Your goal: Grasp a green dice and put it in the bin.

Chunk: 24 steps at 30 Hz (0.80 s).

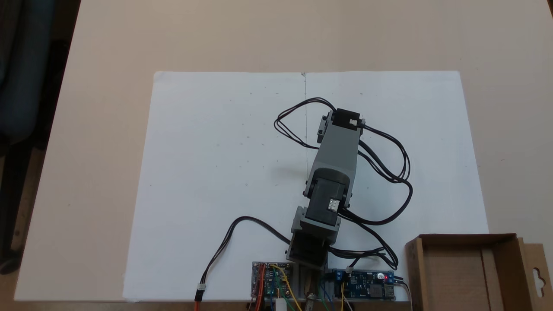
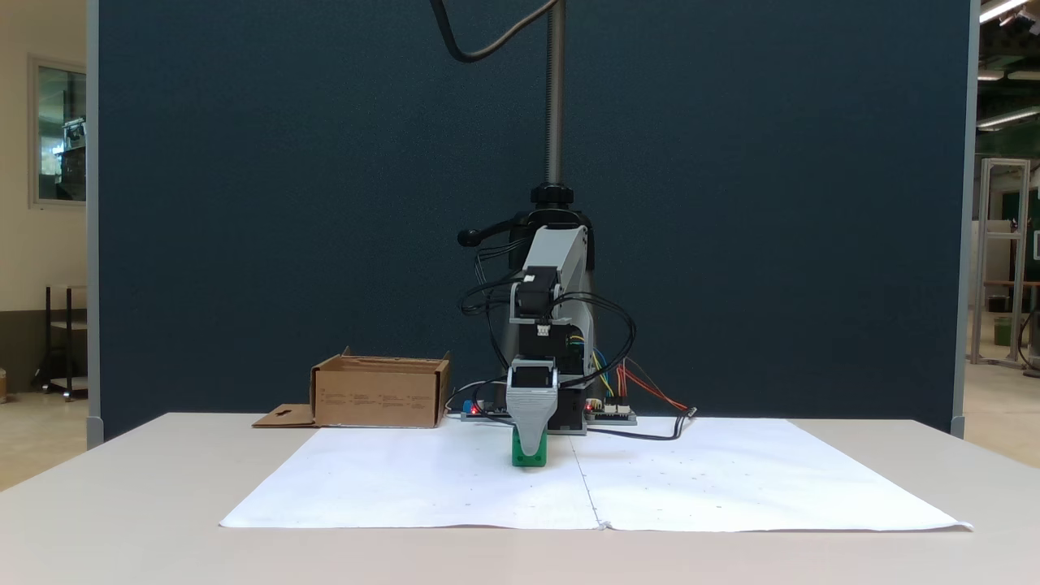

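Observation:
In a fixed view from the front, the green dice (image 2: pixel 518 459) sits low on the white paper (image 2: pixel 406 479), near its centre line. My gripper (image 2: pixel 530 449) points straight down at it. One grey finger (image 2: pixel 531 406) stands in front of the dice and covers its middle; the other jaw lies behind, so how the jaws stand is hidden. In the fixed view from above, the grey arm (image 1: pixel 335 160) covers both gripper and dice. The bin, a shallow brown cardboard box (image 1: pixel 468 238), is at the lower right there, and left of the arm's base (image 2: pixel 378 402) in the front view.
Black cables (image 1: pixel 389 172) loop around the arm over the paper. Circuit boards (image 1: pixel 367 285) with coloured wires sit at the arm's base beside the box. The box's flap with a hang-hole (image 1: pixel 538 276) sticks out sideways. A dark blue partition (image 2: pixel 244 203) stands behind the table.

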Motion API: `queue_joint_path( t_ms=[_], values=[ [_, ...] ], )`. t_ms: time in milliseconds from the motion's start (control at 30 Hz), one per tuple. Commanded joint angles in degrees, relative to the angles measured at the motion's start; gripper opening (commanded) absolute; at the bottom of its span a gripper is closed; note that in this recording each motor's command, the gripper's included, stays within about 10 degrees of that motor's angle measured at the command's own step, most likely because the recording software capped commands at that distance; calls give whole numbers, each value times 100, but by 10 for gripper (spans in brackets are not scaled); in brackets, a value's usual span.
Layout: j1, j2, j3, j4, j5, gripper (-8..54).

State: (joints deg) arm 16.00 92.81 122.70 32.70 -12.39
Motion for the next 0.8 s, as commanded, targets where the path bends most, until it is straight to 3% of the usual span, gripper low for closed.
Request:
queue_joint_path(
  t_ms=[0,767],
  values=[
    [79,53,26,-246,123,430],
    [290,-97,97,-272,-598,423]
  ],
)
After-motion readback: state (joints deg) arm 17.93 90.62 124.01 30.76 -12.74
